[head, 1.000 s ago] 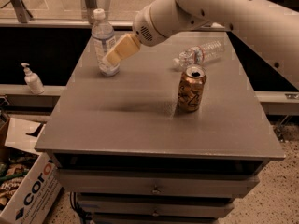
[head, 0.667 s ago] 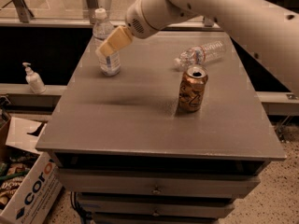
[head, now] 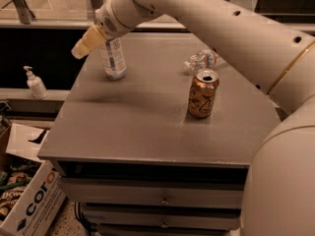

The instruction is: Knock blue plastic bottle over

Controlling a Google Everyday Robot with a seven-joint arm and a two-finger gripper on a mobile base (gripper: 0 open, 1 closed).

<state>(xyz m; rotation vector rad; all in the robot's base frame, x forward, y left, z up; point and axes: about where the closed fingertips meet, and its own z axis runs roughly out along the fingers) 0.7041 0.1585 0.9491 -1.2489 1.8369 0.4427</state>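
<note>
The blue plastic bottle (head: 113,57) stands upright at the back left of the grey table (head: 133,127). Its pale label shows, but its cap is hidden behind my wrist. My gripper (head: 84,43), with cream fingers wide open and nothing in it, hangs just left of the bottle's upper part, over the table's left edge. The arm crosses in front of the bottle's top.
A brown drink can (head: 203,93) stands right of centre. A crinkled clear bottle (head: 201,59) lies behind it. A white pump bottle (head: 35,83) stands on a ledge to the left. A cardboard box (head: 30,200) sits on the floor at lower left.
My gripper has swept leftward from in front of the bottle to its left side. The bottle still stands upright.
</note>
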